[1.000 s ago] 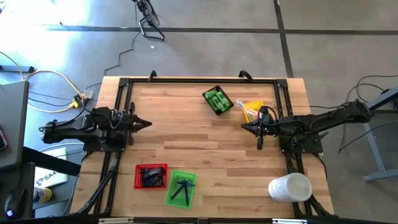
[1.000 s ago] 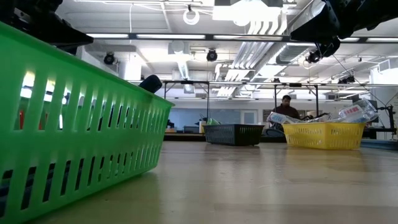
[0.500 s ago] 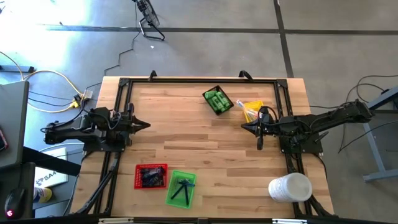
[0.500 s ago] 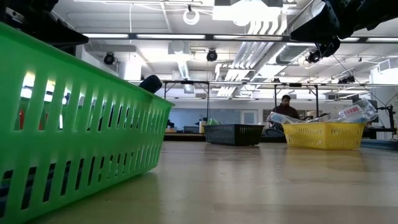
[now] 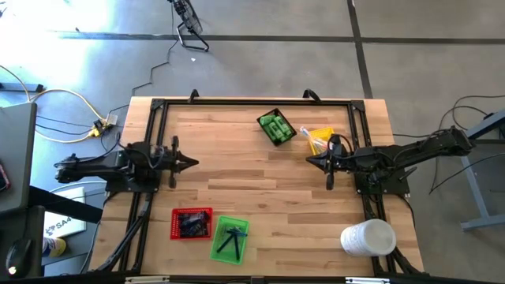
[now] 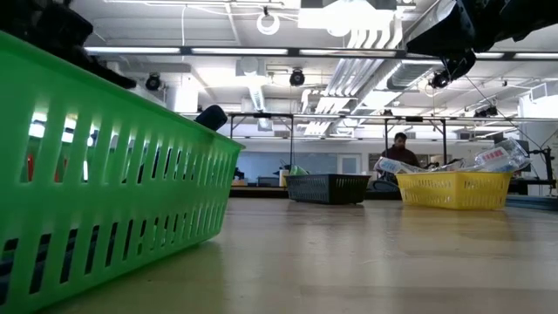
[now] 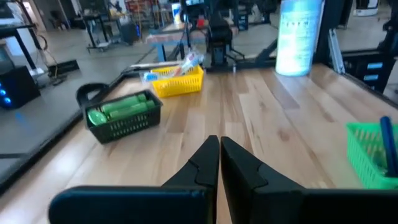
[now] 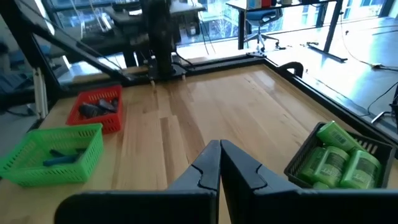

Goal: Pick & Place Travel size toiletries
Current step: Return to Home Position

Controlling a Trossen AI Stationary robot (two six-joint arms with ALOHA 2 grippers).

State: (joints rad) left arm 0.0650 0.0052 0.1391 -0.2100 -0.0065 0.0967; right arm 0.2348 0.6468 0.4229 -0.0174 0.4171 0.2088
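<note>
My left end effector (image 5: 192,163) and right end effector (image 5: 308,162) hover closed and empty over the wooden tabletop (image 5: 252,185), bright green little bottles (image 7: 118,107) lying in the black slatted tray (image 7: 127,127); risk judged: my right arm swinging low could clip the nearby yellow slatted tray (image 7: 180,83).

White cylinder (image 7: 299,45): we see a line of dark print near its top, too blurred to read.
Green bottles (image 8: 339,163): we see pale labels, none legible.
White object (image 5: 63,223) off the table's (image 5: 260,170) left edge: we make out only "SA".
</note>
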